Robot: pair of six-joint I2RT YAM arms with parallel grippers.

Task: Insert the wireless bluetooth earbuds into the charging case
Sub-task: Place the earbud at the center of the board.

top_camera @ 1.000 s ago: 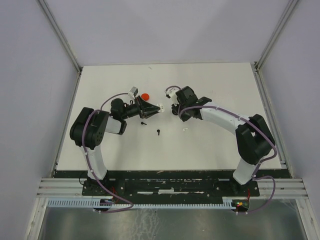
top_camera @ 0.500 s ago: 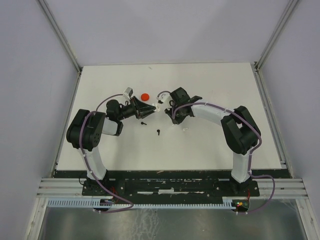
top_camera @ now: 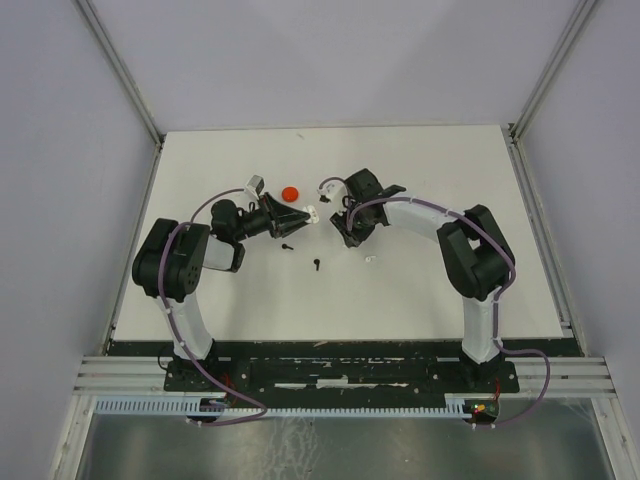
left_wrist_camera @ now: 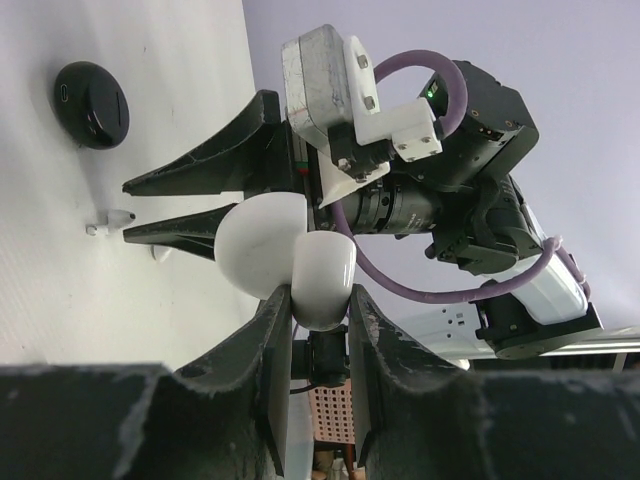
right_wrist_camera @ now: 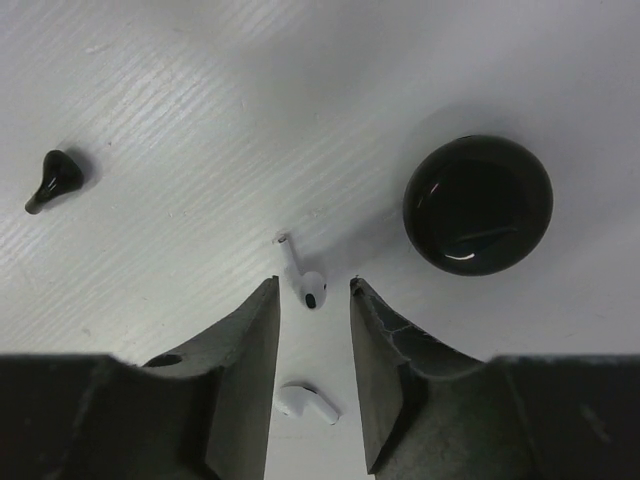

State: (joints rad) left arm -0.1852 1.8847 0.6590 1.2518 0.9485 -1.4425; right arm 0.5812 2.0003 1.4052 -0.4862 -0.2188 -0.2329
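Observation:
My left gripper is shut on the white charging case, held above the table with its lid open. In the top view, the left gripper faces the right gripper. My right gripper is open and points down at the table. One white earbud lies between its fingertips. A second white earbud lies further back between the fingers. A black earbud lies to the left. Two black earbuds show on the table in the top view.
A black round disc lies just right of the right fingers and also shows in the left wrist view. A red disc lies behind the left gripper. A small white piece lies in front of the right gripper.
The right gripper has moved left toward the case and come down over the white earbuds, its elbow folding in. The left gripper has shifted slightly left with the case.

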